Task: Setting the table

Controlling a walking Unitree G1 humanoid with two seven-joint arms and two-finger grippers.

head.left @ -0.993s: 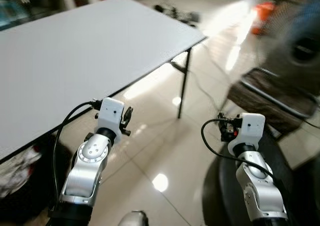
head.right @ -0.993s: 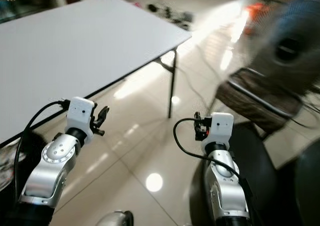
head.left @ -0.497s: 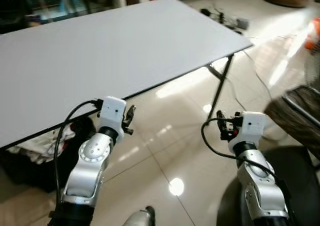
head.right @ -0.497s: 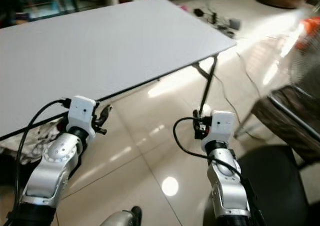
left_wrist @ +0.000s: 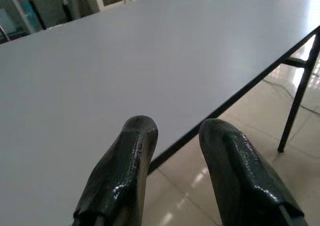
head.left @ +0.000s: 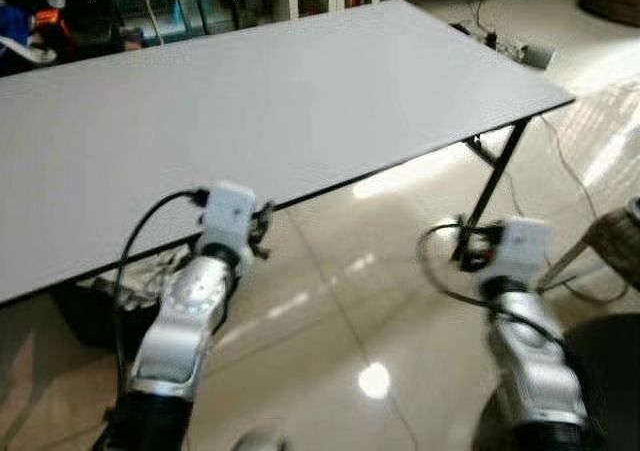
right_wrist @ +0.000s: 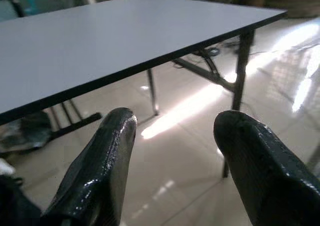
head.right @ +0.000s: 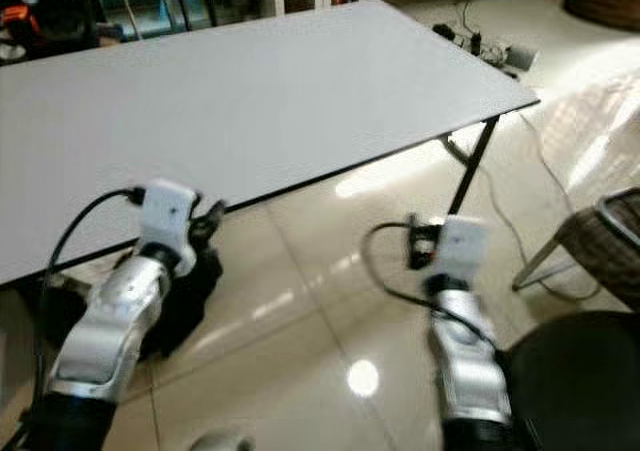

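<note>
Arms are both raised forward, bent at the elbows, in the lower half of my head view. I have the left gripper [left_wrist: 175, 136] spread apart and holding nothing, fingertips at the near edge of the grey table [head.left: 300, 101], which fills the upper left. My right gripper [right_wrist: 172, 131] is likewise released, held over shiny floor tiles [head.left: 340, 311] short of the table's black leg [head.left: 493, 176]. Dark bundle [head.right: 190, 291] under the table, possibly clothing; it's blurred.
</note>
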